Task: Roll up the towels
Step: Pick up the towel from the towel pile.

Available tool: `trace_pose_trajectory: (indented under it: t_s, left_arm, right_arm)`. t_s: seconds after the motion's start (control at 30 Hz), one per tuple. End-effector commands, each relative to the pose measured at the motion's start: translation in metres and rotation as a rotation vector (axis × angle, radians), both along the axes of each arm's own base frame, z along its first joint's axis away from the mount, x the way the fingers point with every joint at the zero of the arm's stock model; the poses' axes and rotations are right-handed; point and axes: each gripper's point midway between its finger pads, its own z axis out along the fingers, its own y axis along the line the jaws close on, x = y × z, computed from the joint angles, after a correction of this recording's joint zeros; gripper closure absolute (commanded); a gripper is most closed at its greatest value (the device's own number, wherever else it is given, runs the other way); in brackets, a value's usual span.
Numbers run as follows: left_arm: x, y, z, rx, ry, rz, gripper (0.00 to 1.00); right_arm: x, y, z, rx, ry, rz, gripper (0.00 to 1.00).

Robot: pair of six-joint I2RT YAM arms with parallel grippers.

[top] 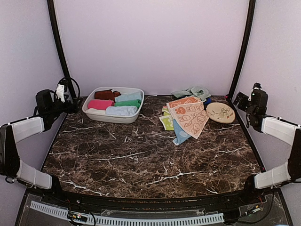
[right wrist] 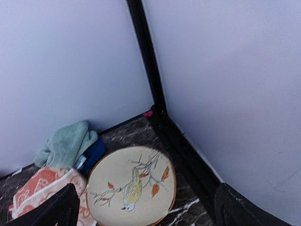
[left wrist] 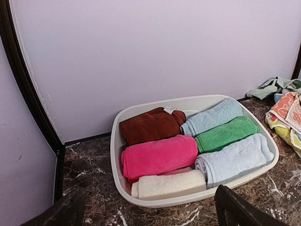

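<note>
both arms moving out at the table edges, nothing held. left gripper (left wrist: pixel 149 192) jaws spread wide, empty, hanging over the far left corner and looking down at the white tub (top: pixel 113 118). right gripper (right wrist: pixel 146 197) also wide open and empty, over the far right corner above the round disc (top: pixel 220 112) with a bird print.

tub sits far left on the dark marble table (top: pixel 141 165), holding six rolled towels side by side: brown (left wrist: pixel 150 125), pink (left wrist: pixel 160 155), cream (left wrist: pixel 169 183), light blue roll (left wrist: pixel 211 117), green (left wrist: pixel 225 134), pale blue (left wrist: pixel 235 157).

unrolled towels lie in a loose pile far right of centre, between tub and disc. peach-orange towel (top: pixel 190 117) with cartoon prints lies flat on top, light-blue towel (top: pixel 180 135) pokes out under its near edge, yellow-green towel (top: pixel 166 122) at its left. mint towel (top: pixel 192 92) is bunched against the far wall, dark blue towel (right wrist: pixel 91 155) tucked just beside it, touching the disc's far left edge.
</note>
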Motion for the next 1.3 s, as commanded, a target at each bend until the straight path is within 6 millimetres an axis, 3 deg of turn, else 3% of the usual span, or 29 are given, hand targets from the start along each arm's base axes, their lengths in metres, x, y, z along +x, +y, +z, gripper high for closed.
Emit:
trace_pose_trajectory:
  t_s: [0.0,0.13,0.2,0.3,0.37,0.57,0.77,0.87,1.0,1.27]
  left_arm:
    - [-0.024,-0.002,-0.03,-0.02,0.275,-0.014,0.01]
    - [-0.03,-0.009,-0.022,-0.045,0.349,-0.047,0.01]
    - [-0.032,-0.008,-0.02,-0.041,0.379,-0.05,0.01]
    - [-0.034,-0.009,-0.02,-0.029,0.415,-0.057,0.01]
    - [-0.035,-0.007,-0.02,-0.02,0.428,-0.053,0.01]
    - [-0.045,-0.007,-0.021,0.012,0.442,-0.054,0.01]
    - [-0.05,-0.009,-0.026,0.006,0.453,-0.066,0.01]
    - [-0.051,-0.009,-0.031,0.005,0.462,-0.065,0.01]
    - [-0.052,-0.009,-0.035,0.012,0.467,-0.066,0.01]
    - [-0.053,-0.009,-0.032,0.028,0.457,-0.074,0.01]
  right_arm:
    - [-0.004,0.076,-0.043,0.044,0.191,0.305,0.0]
    - [-0.01,0.163,-0.058,-0.132,0.291,0.448,0.01]
    - [-0.013,0.199,-0.079,-0.187,0.37,0.505,0.07]
    - [-0.018,0.238,-0.104,-0.245,0.458,0.558,0.15]
    - [-0.017,0.253,-0.121,-0.261,0.509,0.57,0.21]
    - [-0.01,0.27,-0.171,-0.267,0.667,0.597,0.29]
    - [0.0,0.28,-0.191,-0.283,0.725,0.606,0.37]
    - [0.012,0.289,-0.183,-0.274,0.701,0.612,0.42]
    - [0.018,0.294,-0.19,-0.274,0.723,0.617,0.51]
    - [0.02,0.289,-0.214,-0.262,0.795,0.607,0.52]
